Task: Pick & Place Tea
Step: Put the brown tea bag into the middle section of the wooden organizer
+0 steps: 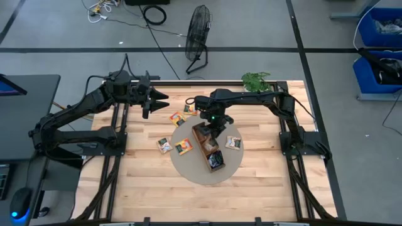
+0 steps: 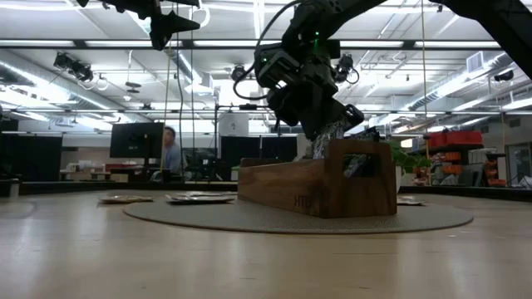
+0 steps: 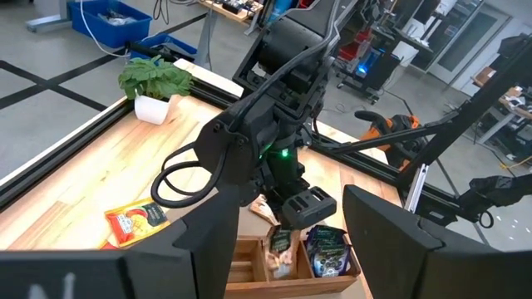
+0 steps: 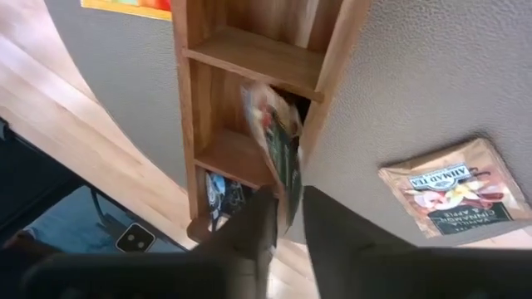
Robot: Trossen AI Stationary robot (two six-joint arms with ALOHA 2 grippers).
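The long wooden tray [image 1: 209, 149] lies on the round grey mat [image 1: 188, 166]. My right gripper [image 4: 287, 218] hangs over the tray's middle compartment [image 4: 241, 154], opening around a pale and dark green tea sachet [image 4: 278, 154]. A dark sachet [image 4: 218, 195] sits in the end compartment. Loose sachets lie flat around the tray: two orange ones [image 1: 178, 117] on the wood, two [image 1: 164, 145] at the mat's left edge and a beige one [image 4: 457, 187] on the mat to the right. My left gripper [image 1: 164, 100] is open and raised at the far left. My right gripper is letting go of the sachet, its upper edge [image 4: 288, 203] between the two fingers, which come from above and point down. The sachet hangs on edge below the fingers and reaches down into the tray's middle compartment. Whether its lower end rests on the compartment floor I cannot tell.
A potted green plant [image 1: 255, 80] stands at the table's far edge. Black frame rails run along the table's left and right sides [image 1: 295, 135]. Bare wood lies near the table's near edge [image 1: 188, 201]. A person [image 2: 172, 152] sits in the room behind.
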